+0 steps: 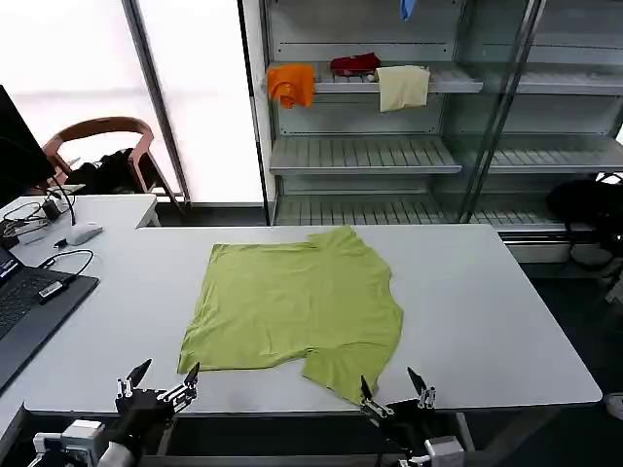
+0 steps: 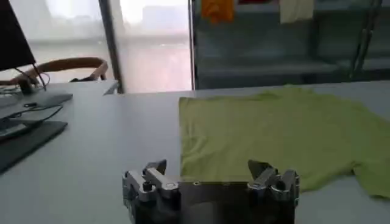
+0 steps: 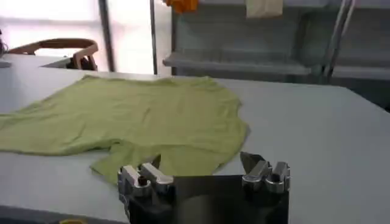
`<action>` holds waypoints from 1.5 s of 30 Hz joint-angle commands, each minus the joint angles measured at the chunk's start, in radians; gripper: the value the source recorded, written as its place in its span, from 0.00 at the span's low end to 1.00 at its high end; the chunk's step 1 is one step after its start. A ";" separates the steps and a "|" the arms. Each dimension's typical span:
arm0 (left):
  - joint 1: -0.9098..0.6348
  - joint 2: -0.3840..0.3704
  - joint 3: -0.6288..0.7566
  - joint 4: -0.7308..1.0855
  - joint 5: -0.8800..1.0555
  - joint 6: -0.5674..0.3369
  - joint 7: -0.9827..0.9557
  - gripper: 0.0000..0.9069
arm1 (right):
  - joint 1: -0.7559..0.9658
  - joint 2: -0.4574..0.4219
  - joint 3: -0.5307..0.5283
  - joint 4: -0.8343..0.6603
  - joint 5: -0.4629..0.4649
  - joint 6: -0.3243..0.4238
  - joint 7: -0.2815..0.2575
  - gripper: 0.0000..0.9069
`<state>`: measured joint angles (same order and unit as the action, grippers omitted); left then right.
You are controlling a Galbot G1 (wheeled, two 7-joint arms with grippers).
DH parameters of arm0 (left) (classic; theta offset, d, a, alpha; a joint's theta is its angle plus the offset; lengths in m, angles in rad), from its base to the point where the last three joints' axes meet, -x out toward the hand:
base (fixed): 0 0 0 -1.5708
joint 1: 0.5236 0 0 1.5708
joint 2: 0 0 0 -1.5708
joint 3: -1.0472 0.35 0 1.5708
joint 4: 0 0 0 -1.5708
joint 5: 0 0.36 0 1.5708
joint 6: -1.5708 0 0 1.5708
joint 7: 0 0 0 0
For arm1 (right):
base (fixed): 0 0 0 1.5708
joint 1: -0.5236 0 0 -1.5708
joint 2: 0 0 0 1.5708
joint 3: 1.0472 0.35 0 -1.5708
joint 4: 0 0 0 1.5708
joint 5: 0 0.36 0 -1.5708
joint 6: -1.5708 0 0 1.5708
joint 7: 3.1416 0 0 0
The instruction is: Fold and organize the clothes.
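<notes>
The clothes, one lime-green short-sleeved T-shirt (image 1: 297, 306), lies spread flat in the middle of the white table (image 1: 487, 321), with one sleeve reaching the near edge. It also shows in the left wrist view (image 2: 274, 134) and in the right wrist view (image 3: 140, 115). My left gripper (image 1: 159, 375) hovers open at the table's near edge, just off the shirt's near left corner, holding nothing. My right gripper (image 1: 393, 385) is open too, at the near edge beside the near sleeve, and empty. The left gripper (image 2: 208, 167) and right gripper (image 3: 200, 160) both face the shirt with jaws wide apart.
A laptop (image 1: 24, 302), cables and a mouse (image 1: 83, 233) sit at the table's left. Behind stands a shelf unit (image 1: 389, 156) with an orange cloth (image 1: 292, 85), a red item (image 1: 355, 64) and a cream cloth (image 1: 403, 88). A chair (image 1: 102, 156) is back left.
</notes>
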<state>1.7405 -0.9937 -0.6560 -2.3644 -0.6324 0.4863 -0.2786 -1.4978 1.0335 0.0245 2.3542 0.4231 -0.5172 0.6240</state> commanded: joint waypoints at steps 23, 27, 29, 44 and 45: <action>-0.183 0.027 0.051 0.272 -0.058 0.006 0.080 1.00 | 0.078 0.051 -0.078 -0.068 0.016 -0.061 0.046 0.90; -0.191 0.029 0.056 0.288 -0.060 0.002 0.088 0.97 | 0.086 0.054 -0.089 -0.072 0.015 -0.061 0.043 0.89; -0.195 0.028 0.060 0.295 -0.059 0.001 0.089 0.93 | 0.087 0.055 -0.091 -0.075 0.014 -0.061 0.043 0.88; -0.194 0.016 0.074 0.312 -0.044 -0.022 0.108 0.10 | 0.081 0.058 -0.075 -0.084 0.018 -0.060 0.012 0.37; -0.194 0.015 0.074 0.316 -0.044 -0.024 0.110 0.08 | 0.081 0.057 -0.074 -0.086 0.018 -0.059 0.009 0.34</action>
<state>1.5489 -0.9763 -0.5855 -2.0703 -0.6774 0.4661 -0.1771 -1.4212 1.0891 -0.0489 2.2701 0.4410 -0.5751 0.6414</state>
